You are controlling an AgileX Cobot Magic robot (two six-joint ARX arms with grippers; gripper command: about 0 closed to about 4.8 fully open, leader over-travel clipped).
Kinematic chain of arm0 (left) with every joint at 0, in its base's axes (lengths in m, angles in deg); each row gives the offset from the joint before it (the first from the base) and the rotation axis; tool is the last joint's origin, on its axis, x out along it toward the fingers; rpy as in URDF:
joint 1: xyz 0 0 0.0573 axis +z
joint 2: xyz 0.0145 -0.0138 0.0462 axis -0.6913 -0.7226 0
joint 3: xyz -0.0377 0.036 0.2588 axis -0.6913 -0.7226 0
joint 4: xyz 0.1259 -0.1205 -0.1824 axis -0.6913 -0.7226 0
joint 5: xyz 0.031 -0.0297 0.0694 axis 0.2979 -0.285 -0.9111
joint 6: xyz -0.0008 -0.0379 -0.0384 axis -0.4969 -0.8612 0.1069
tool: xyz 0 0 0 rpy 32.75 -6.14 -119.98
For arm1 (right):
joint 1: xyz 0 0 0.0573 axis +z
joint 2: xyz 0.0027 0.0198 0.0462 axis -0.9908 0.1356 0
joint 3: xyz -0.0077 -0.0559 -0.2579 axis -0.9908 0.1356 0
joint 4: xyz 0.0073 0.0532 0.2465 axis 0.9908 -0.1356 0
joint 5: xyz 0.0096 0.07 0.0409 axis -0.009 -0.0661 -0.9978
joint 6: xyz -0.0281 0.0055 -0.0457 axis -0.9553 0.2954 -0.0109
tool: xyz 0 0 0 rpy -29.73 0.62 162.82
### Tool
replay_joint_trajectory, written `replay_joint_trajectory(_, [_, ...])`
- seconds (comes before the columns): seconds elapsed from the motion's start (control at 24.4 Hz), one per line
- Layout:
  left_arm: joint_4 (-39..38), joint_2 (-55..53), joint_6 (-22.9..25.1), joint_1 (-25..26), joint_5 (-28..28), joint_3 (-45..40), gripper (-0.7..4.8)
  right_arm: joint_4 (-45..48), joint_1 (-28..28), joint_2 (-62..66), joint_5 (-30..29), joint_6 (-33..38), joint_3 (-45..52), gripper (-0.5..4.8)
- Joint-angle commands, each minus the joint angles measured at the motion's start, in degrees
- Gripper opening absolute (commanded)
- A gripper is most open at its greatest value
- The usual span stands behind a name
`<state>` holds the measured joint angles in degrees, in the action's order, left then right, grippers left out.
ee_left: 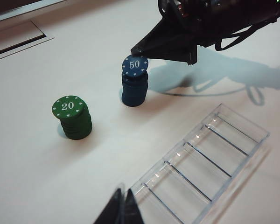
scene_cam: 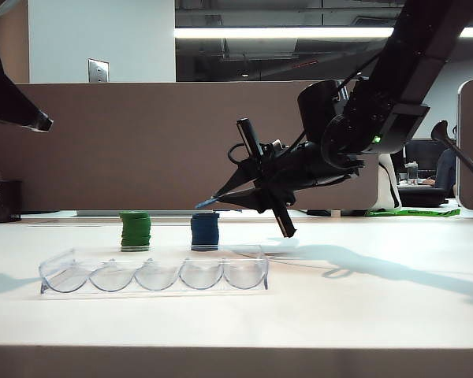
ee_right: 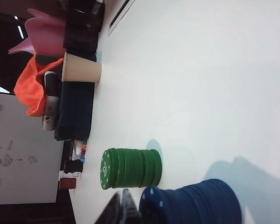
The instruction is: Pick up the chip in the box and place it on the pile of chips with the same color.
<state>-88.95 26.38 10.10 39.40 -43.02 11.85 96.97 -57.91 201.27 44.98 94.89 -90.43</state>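
the chip [ee_left: 135, 65], dark blue with a white "50", is held in the right gripper's fingertips over the pile of chips [ee_left: 134, 91] just above the middle of the left wrist view, a little off-centre and tilted, just clear of the stack below. in the exterior view the right gripper [scene_cam: 206, 202] comes in from the right of the frame and its fingertips end just above the blue pile [scene_cam: 205, 231] at the centre. its jaws stand all but closed, pinching the chip's edge. the box [scene_cam: 154, 273], a clear tray with scalloped slots, lies in the lower left of the exterior view with no chip visible in it. the green stack [scene_cam: 135, 231] stands just left of the blue one. the left gripper [ee_left: 122, 207] shows at the bottom edge of its own view, fingers pressed together on nothing, well apart from both stacks.

the risk now, as i judge it, is the release: the chip is held slightly off-centre, so a sideways pull or a fingertip dragging on its rim could slide it off or topple the pile. a straight lift with the jaws eased apart would avoid that. the green stack is near enough to be clipped by a wide swing.
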Motion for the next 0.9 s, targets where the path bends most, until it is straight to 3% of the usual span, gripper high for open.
replay_joint_trajectory(0.04, [0.33, 0.13, -0.26, -0.02, 0.44, 0.13, -0.06, 1.07, 0.07, -0.28, 0.15, -0.37, -0.13, 0.24])
replay_joint_trajectory(0.9, [0.31, 0.13, -0.85, -0.02, 0.44, 0.13, -0.06, 1.11, 0.07, -0.31, -0.57, -0.37, -0.13, 0.95])
